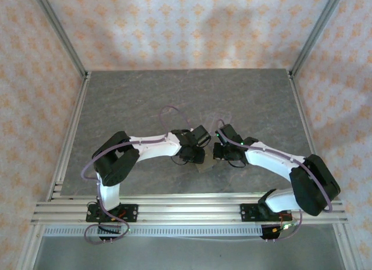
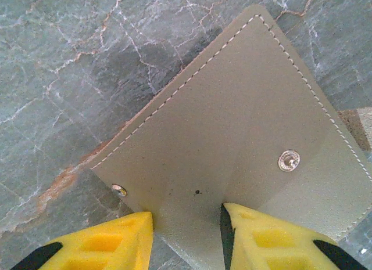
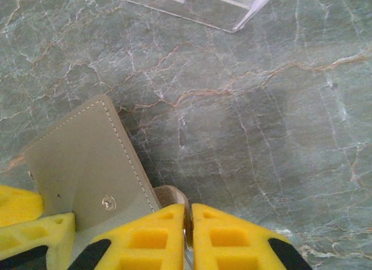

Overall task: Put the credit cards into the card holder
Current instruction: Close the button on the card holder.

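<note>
Left jaws: the left gripper (image 2: 186, 213) is part open at the grey flap of the card holder (image 2: 232, 125), a yellow finger on each side.
Right jaws: the right gripper (image 3: 187, 211) is pressed together; the card holder's edge is between its fingers.
Card holder: on the marbled surface (image 3: 261, 107), between both grippers.
Clear rack (image 3: 192, 3): apart, beyond the holder.

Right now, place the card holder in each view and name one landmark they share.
Top external: card holder just below picture centre.
Left wrist: centre to right edge.
Right wrist: lower left.
Shared landmark: the grey marbled table; both wrist views also show the holder's silver snap.
</note>
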Motion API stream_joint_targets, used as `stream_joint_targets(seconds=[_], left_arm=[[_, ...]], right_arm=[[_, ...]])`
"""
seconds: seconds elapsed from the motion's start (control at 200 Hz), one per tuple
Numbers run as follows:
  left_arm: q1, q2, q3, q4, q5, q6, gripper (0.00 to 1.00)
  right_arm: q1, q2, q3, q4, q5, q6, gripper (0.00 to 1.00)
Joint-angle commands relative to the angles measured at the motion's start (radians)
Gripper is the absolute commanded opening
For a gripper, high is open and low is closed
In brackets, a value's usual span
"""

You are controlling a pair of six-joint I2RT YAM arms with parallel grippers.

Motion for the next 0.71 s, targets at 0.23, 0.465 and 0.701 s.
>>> stream_joint_targets(seconds=[0.23, 0.465, 0.701], left_arm=[[-0.022, -0.01, -0.037, -0.029, 0.023, 0.043, 0.36], [-0.027, -0.052, -0.058, -0.051, 0.065, 0.094, 0.36], [-0.004, -0.104, -0.032, -0.059, 0.046, 0.057, 0.39]], right_arm=[[-0.008, -0.056, -0.013, 0.028, -0.08, 0.004, 0.0], [-0.02, -0.062, 0.004, 0.034, -0.124, 0.003, 0.0], [-0.02, -0.054, -0.025, 0.07, -0.162, 0.028, 0.0]])
